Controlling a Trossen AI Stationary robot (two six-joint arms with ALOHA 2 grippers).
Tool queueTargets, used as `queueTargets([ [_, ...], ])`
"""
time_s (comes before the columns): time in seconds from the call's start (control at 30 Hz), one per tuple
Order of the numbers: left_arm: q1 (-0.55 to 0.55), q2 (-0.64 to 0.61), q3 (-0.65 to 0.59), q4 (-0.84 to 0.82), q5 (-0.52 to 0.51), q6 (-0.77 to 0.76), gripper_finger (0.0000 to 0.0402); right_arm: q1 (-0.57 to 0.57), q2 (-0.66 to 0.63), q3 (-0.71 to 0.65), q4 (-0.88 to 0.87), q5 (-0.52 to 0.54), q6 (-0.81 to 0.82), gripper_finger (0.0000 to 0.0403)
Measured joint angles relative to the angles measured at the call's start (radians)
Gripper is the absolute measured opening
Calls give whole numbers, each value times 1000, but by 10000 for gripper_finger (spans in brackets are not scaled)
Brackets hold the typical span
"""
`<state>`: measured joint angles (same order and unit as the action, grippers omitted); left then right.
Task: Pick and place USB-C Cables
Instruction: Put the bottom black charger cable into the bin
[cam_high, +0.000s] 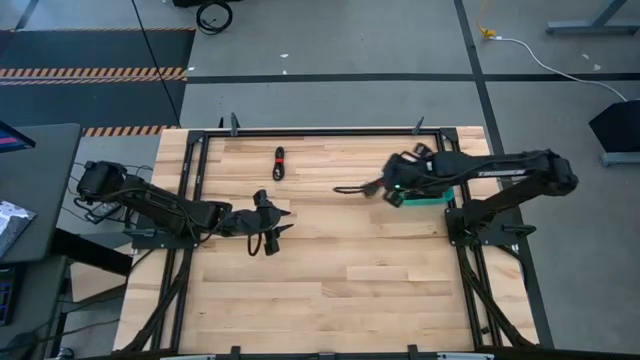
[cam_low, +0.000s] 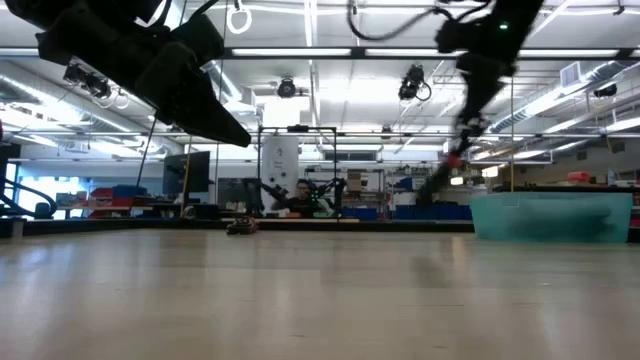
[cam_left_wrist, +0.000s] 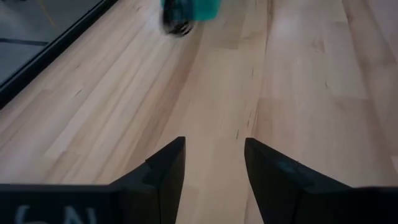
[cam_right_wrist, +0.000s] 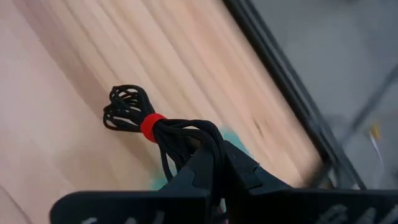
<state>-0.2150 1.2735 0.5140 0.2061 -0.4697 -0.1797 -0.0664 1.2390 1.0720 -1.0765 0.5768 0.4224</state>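
Note:
A black cable bundle with a red tie (cam_right_wrist: 151, 126) is in my right gripper (cam_right_wrist: 217, 155), which is shut on it. In the high view this cable (cam_high: 352, 188) sticks out from the right gripper (cam_high: 380, 190) toward the table's left, beside the teal bin (cam_high: 425, 199). A second black cable with a red tie (cam_high: 279, 162) lies flat near the far edge and also shows in the low view as a small cable (cam_low: 240, 227). My left gripper (cam_high: 285, 222) hovers open above bare wood at mid-table, and in its wrist view the left gripper (cam_left_wrist: 214, 155) has nothing between its fingers. My right gripper pinches one end of the bundle (cam_right_wrist: 193, 140) between its two fingers, a little way from the red tie. The looped far end (cam_right_wrist: 127, 106) sticks out free beyond the fingertips. The cable (cam_low: 452, 160) is lifted clear of the table and hangs slanting below the gripper.
The teal bin (cam_low: 550, 215) stands on the table's right part, near the right arm's base. A black metal frame (cam_high: 300, 131) runs around the table's edges. Bare wood fills the table's middle and near half. A person sits in the room far behind the table (cam_low: 303, 195).

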Motion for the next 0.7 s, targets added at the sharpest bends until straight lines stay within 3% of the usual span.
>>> queueTargets([
  [0.1,-2,0,0,-6,0,-25,172,-8,-36,0,-148,-2,86,14],
  [0.4,-8,0,-1,-52,5,-46,172,-21,-146,0,-273,55,210,14],
  [0.53,-14,0,-2,-72,5,-62,172,-46,-159,-1,-389,56,299,14],
  [0.7,-14,0,-2,-70,6,-76,172,-101,-159,-47,-397,26,293,14],
])
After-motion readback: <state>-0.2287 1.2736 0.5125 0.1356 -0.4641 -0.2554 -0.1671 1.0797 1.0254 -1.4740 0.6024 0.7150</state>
